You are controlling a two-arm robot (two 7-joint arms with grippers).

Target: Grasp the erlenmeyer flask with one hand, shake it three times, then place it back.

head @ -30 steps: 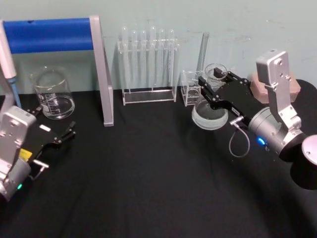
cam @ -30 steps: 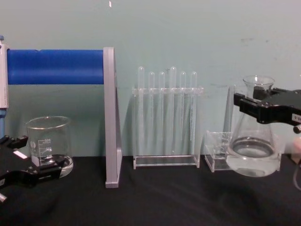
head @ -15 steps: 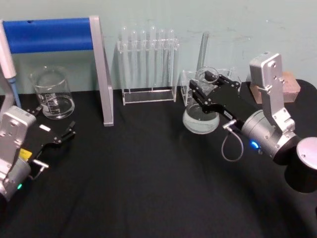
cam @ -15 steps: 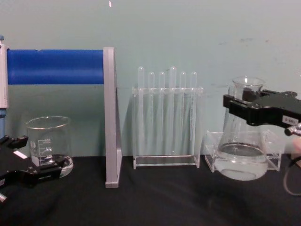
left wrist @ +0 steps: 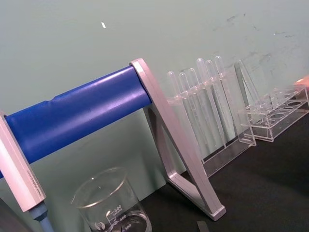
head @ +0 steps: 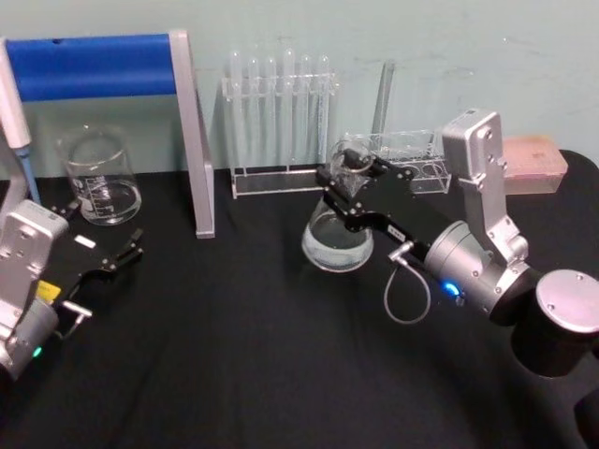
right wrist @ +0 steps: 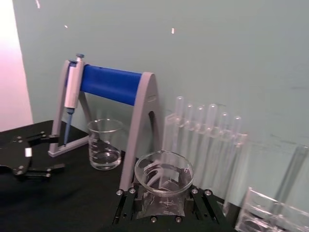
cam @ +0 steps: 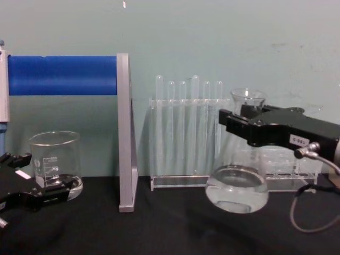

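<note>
— Now, what does the right gripper hold?
— It pinches the flask by the neck, low over the bench, just before the rack, with a little clear liquid in it.
— And the left gripper?
— Parked at the bench's left, fingers spread, near the beaker.

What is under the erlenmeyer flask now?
Only the black table: the erlenmeyer flask seems to hang just above it, clamped at the neck by the right gripper. From the head view its base covers the spot directly beneath. The left gripper sits parked.
</note>
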